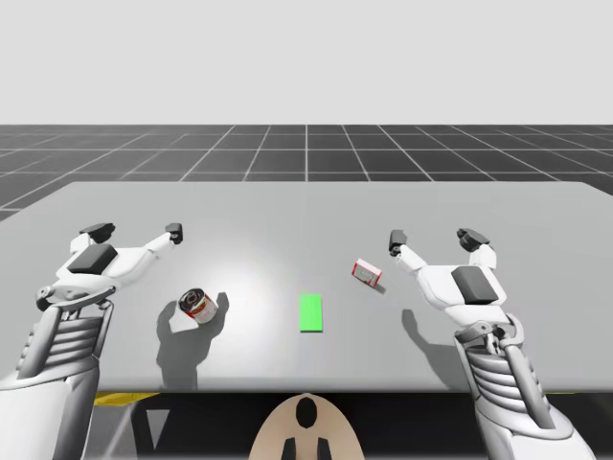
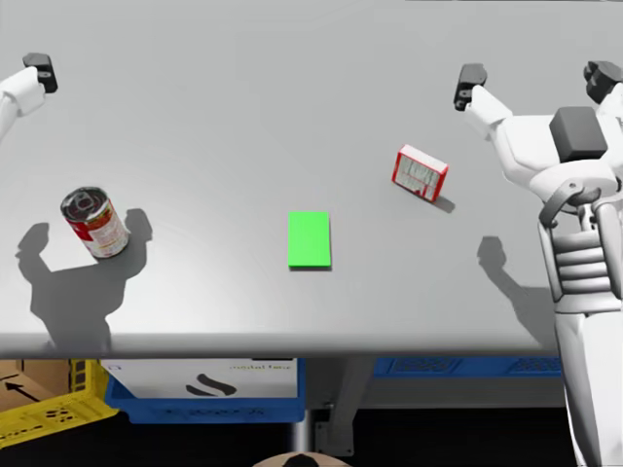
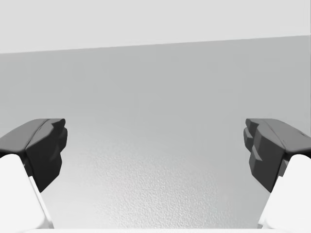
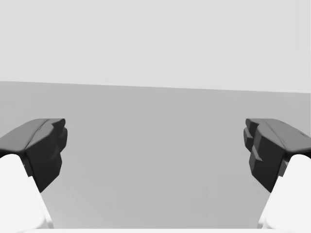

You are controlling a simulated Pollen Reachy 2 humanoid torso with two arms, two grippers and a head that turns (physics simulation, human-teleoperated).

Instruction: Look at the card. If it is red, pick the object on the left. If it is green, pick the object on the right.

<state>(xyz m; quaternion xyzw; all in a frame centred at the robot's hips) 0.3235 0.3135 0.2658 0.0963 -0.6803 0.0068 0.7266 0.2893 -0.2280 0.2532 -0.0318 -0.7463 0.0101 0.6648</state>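
High, head cameras above shared table

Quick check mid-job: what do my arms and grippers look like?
My left arm and right arm are white shells with grey ribbed wrists. The left gripper and right gripper have white fingers with black pads and a dark grey block behind.
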